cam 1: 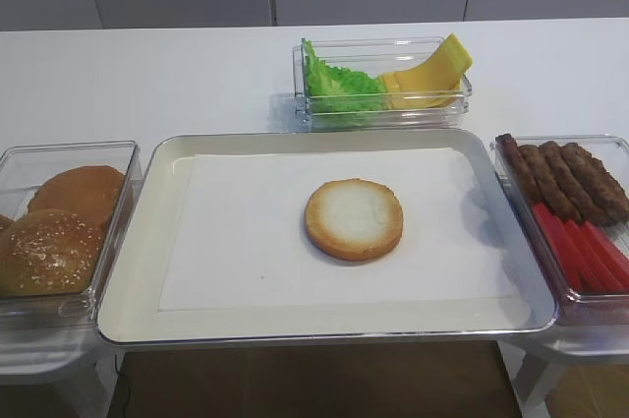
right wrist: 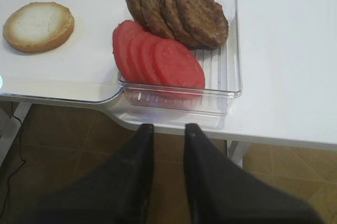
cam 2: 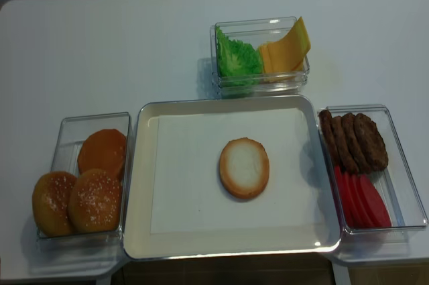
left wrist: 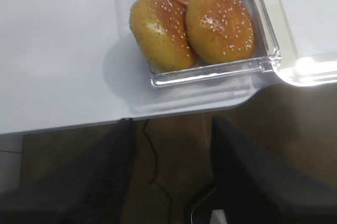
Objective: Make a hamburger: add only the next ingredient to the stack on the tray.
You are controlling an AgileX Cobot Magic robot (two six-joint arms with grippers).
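– Bun half (cam 1: 354, 218), whereabouts?
– Flat on the white paper (cam 1: 256, 241), middle of the tray (cam 1: 138, 290), pale face up. Nothing stacked on it. Looks placed already, judging by the lie of it; a second flat half in sight in the left bin.
– Grippers?
– Both off the tray's near edge, below table level. Left gripper (left wrist: 171, 124): fingers spread wide, nothing between. Right gripper (right wrist: 167, 129): fingers narrowly parted, empty too.
– How to do this step well?
– If judged done: leave alone, keep both arms back from the tray. If another layer wanted: come straight down, set it centred on the golden rim, release low, avoid dragging the paper.
– Around the tray?
– Left of tray: left bin (cam 1: 20, 154) with two sesame tops (cam 2: 95, 199) and one plain flat bun (cam 2: 102, 152) half. Right of tray: right bin (cam 1: 614, 143) with patties (cam 1: 565, 177) and tomato slices (cam 1: 580, 251). Behind tray: back bin (cam 1: 383, 44) with lettuce (cam 1: 339, 89) and cheese (cam 1: 432, 74).
– In the way?
– Nothing over the tray. Only bin walls, close beside the tray's sides, to clear on any reach across.
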